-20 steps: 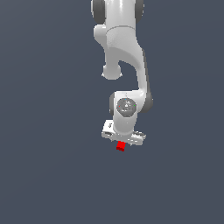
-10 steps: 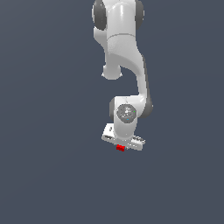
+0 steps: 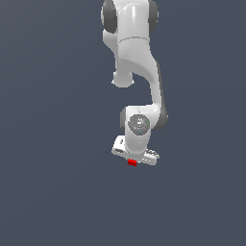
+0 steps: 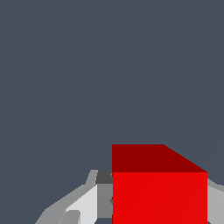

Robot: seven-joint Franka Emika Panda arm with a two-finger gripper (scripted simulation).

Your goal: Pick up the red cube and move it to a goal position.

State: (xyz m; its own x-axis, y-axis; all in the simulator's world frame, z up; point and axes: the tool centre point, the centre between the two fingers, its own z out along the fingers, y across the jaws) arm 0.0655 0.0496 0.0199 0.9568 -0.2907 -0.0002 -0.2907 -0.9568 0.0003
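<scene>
The red cube (image 3: 132,163) is a tiny bright red block that peeks out from under the white gripper (image 3: 133,160) in the exterior view; most of it is hidden by the hand. In the wrist view the red cube (image 4: 159,192) fills the space between the two grey fingers (image 4: 103,199), which press against its two sides. The gripper (image 4: 159,205) is shut on the cube. The white arm (image 3: 137,62) reaches in from the top of the exterior view. No goal marker shows.
A plain dark grey surface (image 3: 57,144) surrounds the arm in both views. No other objects or edges show.
The hand has shifted slightly toward the exterior view's bottom, over the cube, so less red shows now. The cube's place in the picture has hardly changed.
</scene>
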